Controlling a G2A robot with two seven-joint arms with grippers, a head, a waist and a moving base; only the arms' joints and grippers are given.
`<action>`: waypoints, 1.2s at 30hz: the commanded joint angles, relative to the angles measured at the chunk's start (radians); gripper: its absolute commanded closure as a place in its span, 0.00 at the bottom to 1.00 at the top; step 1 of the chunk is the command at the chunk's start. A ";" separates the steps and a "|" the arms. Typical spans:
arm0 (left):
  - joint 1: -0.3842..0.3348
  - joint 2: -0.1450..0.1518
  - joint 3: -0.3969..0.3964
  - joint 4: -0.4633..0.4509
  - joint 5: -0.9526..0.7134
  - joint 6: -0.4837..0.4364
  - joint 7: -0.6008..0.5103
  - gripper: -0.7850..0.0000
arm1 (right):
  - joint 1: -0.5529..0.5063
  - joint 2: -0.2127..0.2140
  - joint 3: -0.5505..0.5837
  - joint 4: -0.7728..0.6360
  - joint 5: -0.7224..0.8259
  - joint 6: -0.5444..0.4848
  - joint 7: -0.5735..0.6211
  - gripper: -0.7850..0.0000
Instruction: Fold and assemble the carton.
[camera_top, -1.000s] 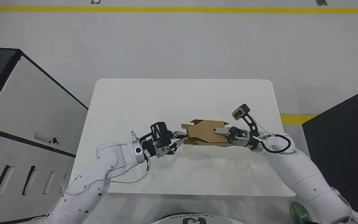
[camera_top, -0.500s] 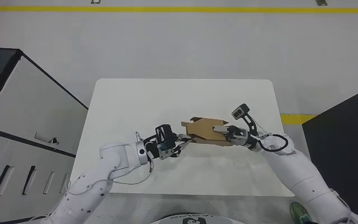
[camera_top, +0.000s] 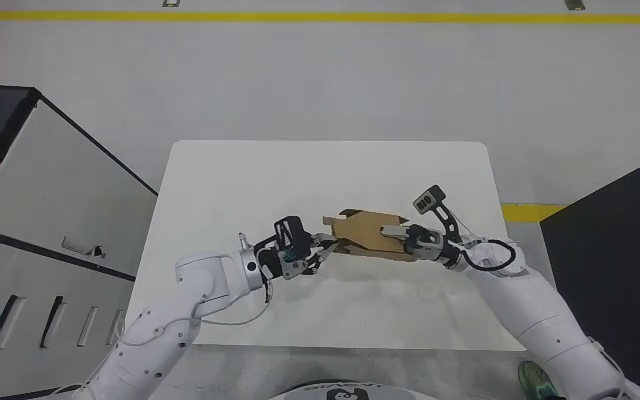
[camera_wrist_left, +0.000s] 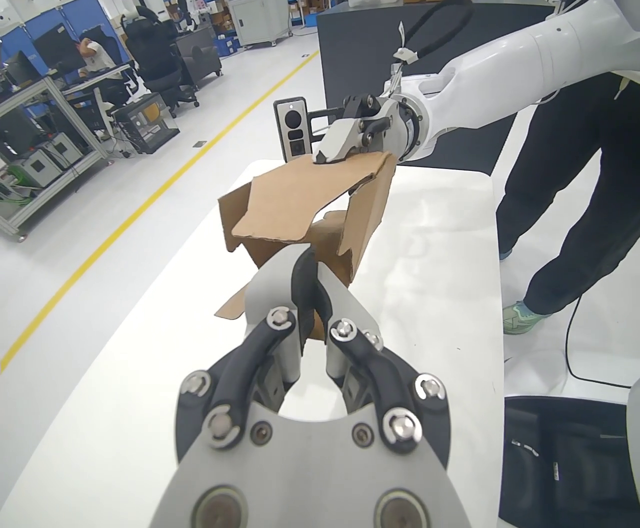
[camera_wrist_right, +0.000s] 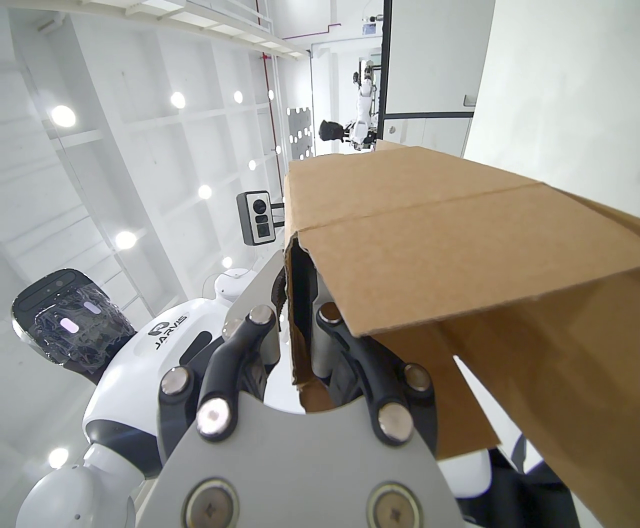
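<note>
Over the middle of the white tabletop, a little to the right, the brown carton hangs between the two arms. It is partly opened and its flaps stand loose. At its left end the left claw is clenched on a lower flap. At its right end the right claw pinches the edge of the top panel. Whether the carton's underside touches the tabletop cannot be told.

White arms, screw-studded left tool
</note>
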 joint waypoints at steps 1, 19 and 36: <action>-0.005 -0.001 0.007 0.001 -0.003 -0.007 0.005 1.00 | 0.000 -0.002 0.002 0.004 -0.005 0.008 -0.003 1.00; -0.032 -0.008 0.024 0.027 0.008 0.016 0.000 1.00 | 0.008 -0.020 0.016 0.018 -0.004 0.035 0.012 1.00; -0.044 -0.014 0.040 0.042 -0.010 -0.006 0.039 1.00 | 0.008 -0.037 0.024 0.030 -0.009 0.053 0.013 1.00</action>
